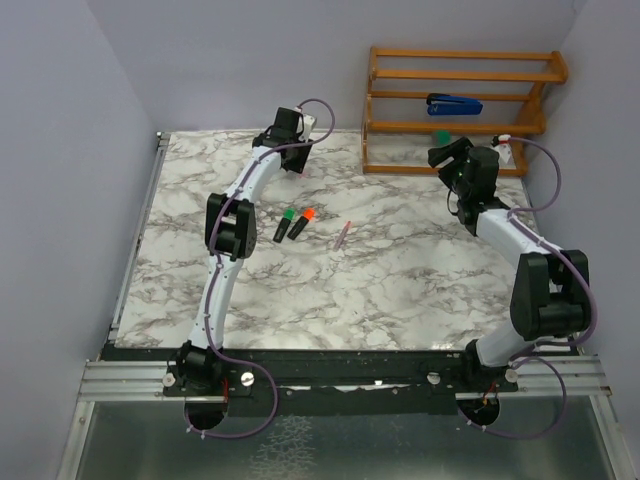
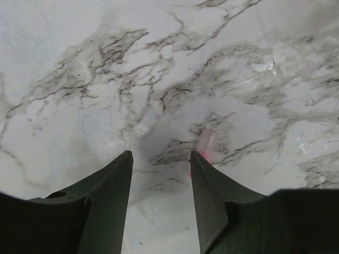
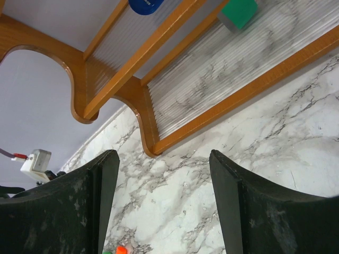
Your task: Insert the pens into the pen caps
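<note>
Three pens lie mid-table: a black one with a green end [image 1: 283, 226], a black one with a red-orange end [image 1: 303, 224] and a slim pale pink one [image 1: 342, 235]. The two coloured ends peek in at the bottom of the right wrist view [image 3: 122, 250]. A green cap [image 1: 442, 135] sits on the wooden rack's bottom shelf and shows in the right wrist view [image 3: 239, 11]. The orange cap is not in view. My left gripper [image 1: 297, 163] [image 2: 161, 153] is open and empty low over the far table; a small pale pink piece [image 2: 206, 144] lies just past its right finger. My right gripper [image 1: 445, 155] [image 3: 161, 153] is open and empty in front of the rack.
A wooden rack [image 1: 455, 125] [image 3: 175, 127] stands at the back right with a blue stapler-like object [image 1: 455, 103] [image 3: 147, 5] on its middle shelf. A small white box with a red part [image 1: 506, 146] [image 3: 36, 161] sits on my right arm's wrist. Grey walls close in the table.
</note>
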`<control>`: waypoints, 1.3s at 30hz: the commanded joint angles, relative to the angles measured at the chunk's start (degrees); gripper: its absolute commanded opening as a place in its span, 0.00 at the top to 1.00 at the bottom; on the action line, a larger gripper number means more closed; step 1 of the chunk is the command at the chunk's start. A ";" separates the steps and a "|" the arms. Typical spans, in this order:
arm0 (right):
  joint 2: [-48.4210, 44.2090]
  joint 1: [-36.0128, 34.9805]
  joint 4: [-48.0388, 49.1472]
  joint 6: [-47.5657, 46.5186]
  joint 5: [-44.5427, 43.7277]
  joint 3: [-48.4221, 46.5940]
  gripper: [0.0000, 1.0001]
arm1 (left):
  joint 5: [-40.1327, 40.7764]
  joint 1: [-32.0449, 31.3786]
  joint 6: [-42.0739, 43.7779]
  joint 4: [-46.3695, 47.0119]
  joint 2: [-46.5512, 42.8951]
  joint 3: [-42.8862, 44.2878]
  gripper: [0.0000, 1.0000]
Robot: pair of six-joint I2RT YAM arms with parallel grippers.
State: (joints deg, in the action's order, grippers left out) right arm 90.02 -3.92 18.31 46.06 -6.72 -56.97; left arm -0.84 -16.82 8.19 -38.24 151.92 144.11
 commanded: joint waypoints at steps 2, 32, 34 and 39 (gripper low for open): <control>1.29 -0.03 -0.68 -0.35 1.87 -1.65 0.26 | -8.92 0.47 0.36 1.10 -4.94 -3.48 0.51; 9.68 -0.52 -14.41 -6.85 17.49 -13.74 0.32 | -10.90 -2.10 -5.07 2.99 -11.28 -12.28 0.52; 12.48 -1.98 -19.71 -7.45 18.85 -18.36 0.32 | -6.49 -2.30 -7.62 3.02 -13.15 -14.12 0.54; 16.29 -4.35 -26.97 -7.31 16.37 -26.30 0.31 | -0.88 -10.43 -3.22 7.40 -23.92 -29.90 0.54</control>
State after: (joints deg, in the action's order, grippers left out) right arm 104.38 -6.70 0.45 39.97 7.51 -79.11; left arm -9.80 -20.56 3.29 -34.22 138.96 124.14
